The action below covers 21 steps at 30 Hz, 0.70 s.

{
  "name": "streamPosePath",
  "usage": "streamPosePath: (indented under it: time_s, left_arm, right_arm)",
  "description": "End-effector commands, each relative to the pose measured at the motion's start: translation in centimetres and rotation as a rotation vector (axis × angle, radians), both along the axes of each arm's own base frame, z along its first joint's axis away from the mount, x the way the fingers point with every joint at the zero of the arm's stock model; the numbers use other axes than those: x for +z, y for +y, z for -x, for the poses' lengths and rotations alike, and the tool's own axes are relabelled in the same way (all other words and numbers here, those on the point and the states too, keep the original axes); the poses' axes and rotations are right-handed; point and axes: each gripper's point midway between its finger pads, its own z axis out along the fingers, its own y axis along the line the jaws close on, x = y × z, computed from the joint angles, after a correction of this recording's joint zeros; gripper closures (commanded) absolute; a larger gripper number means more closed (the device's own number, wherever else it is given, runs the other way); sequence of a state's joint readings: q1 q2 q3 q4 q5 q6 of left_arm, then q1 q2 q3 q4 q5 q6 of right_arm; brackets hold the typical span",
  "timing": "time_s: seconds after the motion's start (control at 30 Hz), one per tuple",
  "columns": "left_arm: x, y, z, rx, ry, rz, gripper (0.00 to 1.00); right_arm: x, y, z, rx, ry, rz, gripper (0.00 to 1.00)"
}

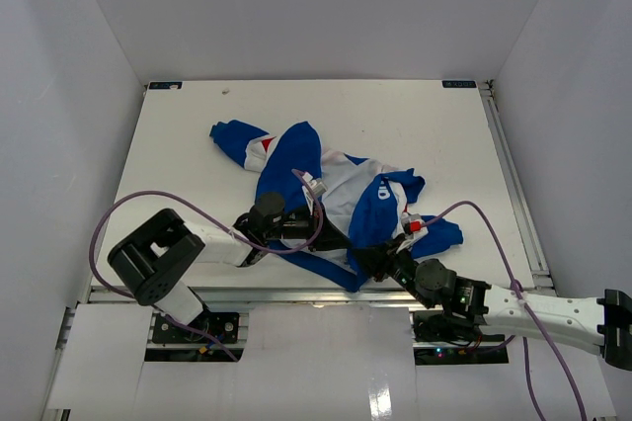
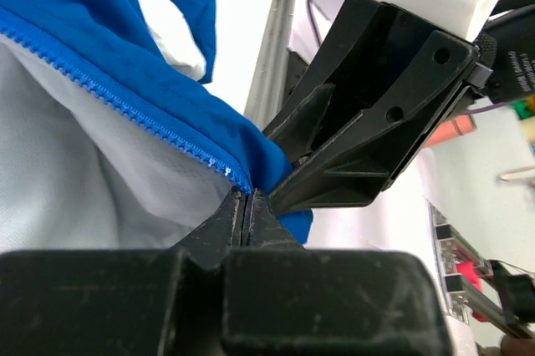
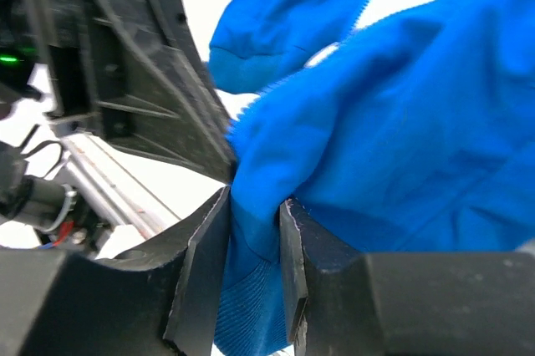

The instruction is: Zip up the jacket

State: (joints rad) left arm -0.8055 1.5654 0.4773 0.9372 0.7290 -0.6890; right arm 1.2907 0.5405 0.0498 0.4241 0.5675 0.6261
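The jacket [image 1: 286, 159] lies crumpled on the white table [image 1: 415, 125], royal blue with white panels, its front open. Both grippers meet at its near hem. In the left wrist view my left gripper [image 2: 247, 195] is shut, and the lower end of the blue zipper teeth [image 2: 125, 105] runs right into its tip. From above, that gripper [image 1: 336, 235] sits on the hem's left part. My right gripper [image 3: 255, 214] is shut on a fold of the ribbed blue hem [image 3: 251, 306], fabric filling the gap between its jaws. Its black fingers [image 2: 334, 172] press close beside the left jaws.
An aluminium rail [image 1: 296, 294] runs along the table's near edge, right under the grippers. A purple cable [image 1: 128, 209] loops over the left arm, another [image 1: 494, 233] over the right. White walls close in the table on three sides.
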Motion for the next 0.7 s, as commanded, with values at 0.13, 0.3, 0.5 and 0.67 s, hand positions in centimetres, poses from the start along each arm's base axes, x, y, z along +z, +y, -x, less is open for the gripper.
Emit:
streamPosePath:
  time_s: [0.13,0.3,0.5,0.67]
  left_arm:
    - [2.2,0.6,-1.5,0.076,-0.114,-0.036,1.00]
    - [2.6,0.6,-1.2,0.065,-0.127,-0.032,1.00]
    - [3.7,0.9,-0.5,0.040,-0.160,0.009,1.00]
    - [3.8,1.1,-0.4,0.039,-0.169,0.008,1.00]
  right_arm:
    - [-2.0,-2.7,-1.3,-0.138,0.043,0.078,0.65]
    - [-2.1,-3.3,-1.6,-0.167,0.044,0.122,0.66]
    - [-1.5,-2.1,-1.2,-0.097,0.020,0.236,0.63]
    - [1.0,-0.5,-0.1,0.024,-0.025,0.241,0.55]
